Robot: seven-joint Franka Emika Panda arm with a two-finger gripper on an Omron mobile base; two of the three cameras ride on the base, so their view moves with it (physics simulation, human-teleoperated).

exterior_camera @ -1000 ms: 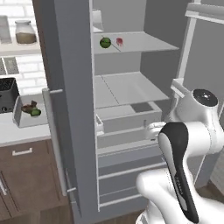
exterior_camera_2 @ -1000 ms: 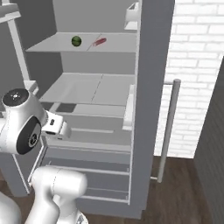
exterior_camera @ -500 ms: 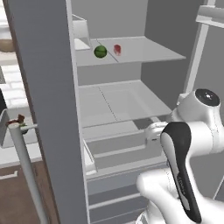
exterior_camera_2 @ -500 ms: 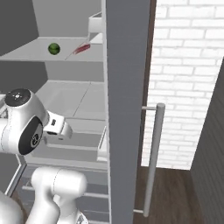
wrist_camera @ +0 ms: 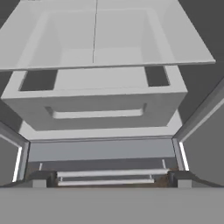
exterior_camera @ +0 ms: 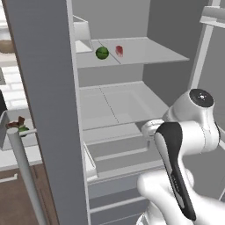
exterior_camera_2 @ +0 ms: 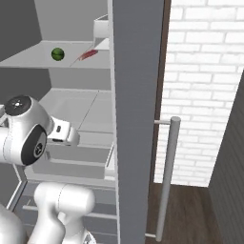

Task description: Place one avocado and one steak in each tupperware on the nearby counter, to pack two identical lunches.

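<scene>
A round green avocado (exterior_camera: 102, 53) and a red steak (exterior_camera: 119, 50) lie side by side on the upper shelf of the open fridge. From the right base, the avocado (exterior_camera_2: 57, 53) and steak (exterior_camera_2: 88, 55) sit at the upper left. My gripper (wrist_camera: 109, 181) is open and empty, facing a pulled-out white drawer (wrist_camera: 98, 105) under a lower shelf. The hand (exterior_camera: 151, 127) is in front of that drawer. At the far left a tupperware (exterior_camera: 3, 127) with green and red-brown things in it stands on the counter (exterior_camera: 17, 160), partly hidden by the door handle.
The grey fridge door (exterior_camera: 48, 110) stands open on the left with its long handle (exterior_camera: 24, 171). The other door (exterior_camera_2: 136, 119) and its handle (exterior_camera_2: 167, 176) stand before a white brick wall (exterior_camera_2: 205, 86). A white box (exterior_camera: 82, 33) sits at the side of the upper shelf.
Both base views have shifted: the camera moved closer to the fridge, so the doors loom larger and the counter slid to the left edge. The gripper stays open.
</scene>
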